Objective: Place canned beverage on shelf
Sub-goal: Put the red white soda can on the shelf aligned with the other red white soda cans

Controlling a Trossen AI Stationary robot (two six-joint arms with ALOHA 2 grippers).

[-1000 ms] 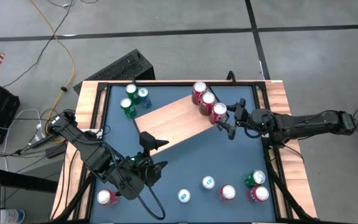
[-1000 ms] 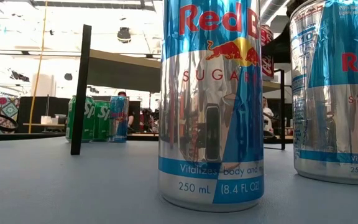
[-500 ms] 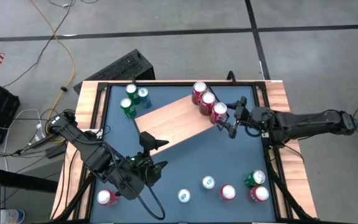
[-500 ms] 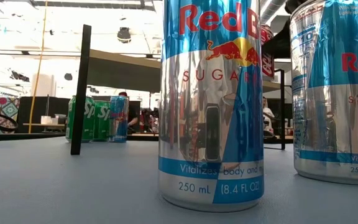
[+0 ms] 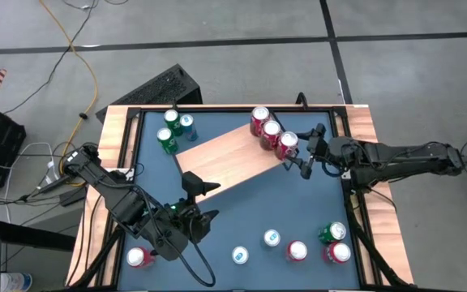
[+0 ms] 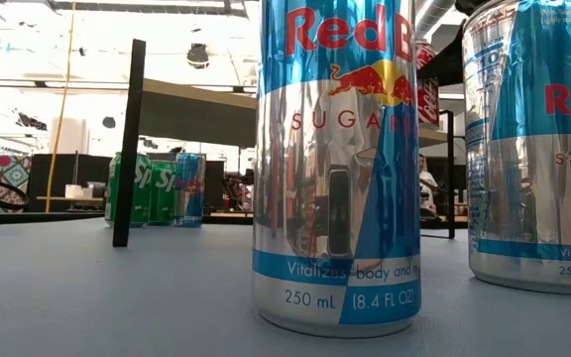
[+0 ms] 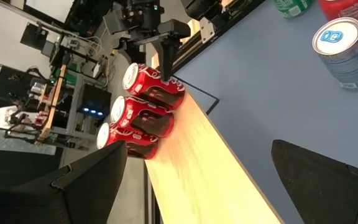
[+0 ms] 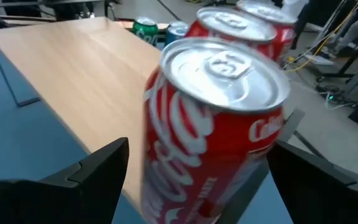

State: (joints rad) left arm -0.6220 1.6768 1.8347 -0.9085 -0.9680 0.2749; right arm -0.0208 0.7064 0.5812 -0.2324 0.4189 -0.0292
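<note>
Just ahead of the right gripper [image 5: 305, 152] stands a red Coca-Cola can [image 5: 287, 144], upright on the right end of the shelf [image 5: 225, 166]. The gripper's fingers [image 8: 89, 171] are spread wide and released; in the right wrist view they flank the can without visibly touching it, and in the high view the fingertips sit just beside the can, off the shelf's edge. Two more red Coca-Cola cans [image 5: 264, 126] stand in a row beyond the first one, farther from the gripper, along the same short end of the board. The shelf itself is a light wood board lying at a slant across the dark blue tabletop [image 5: 323, 203].

Past the shelf's far end from the right gripper, two green cans [image 5: 169, 130] and a blue can [image 5: 187, 124] stand together on the tabletop. Nearer the front edge and to the side of the right arm are a green can [image 5: 332, 234] and a red can [image 5: 338, 253] side by side, another red can [image 5: 297, 251], and two silver-blue Red Bull cans [image 5: 272, 238] that fill the low view.

Well apart, the left gripper [image 5: 203, 201] hovers near the shelf's long front edge, its fingers also parted and empty, with a red can [image 5: 139, 258] near its arm at the table's front left corner.
</note>
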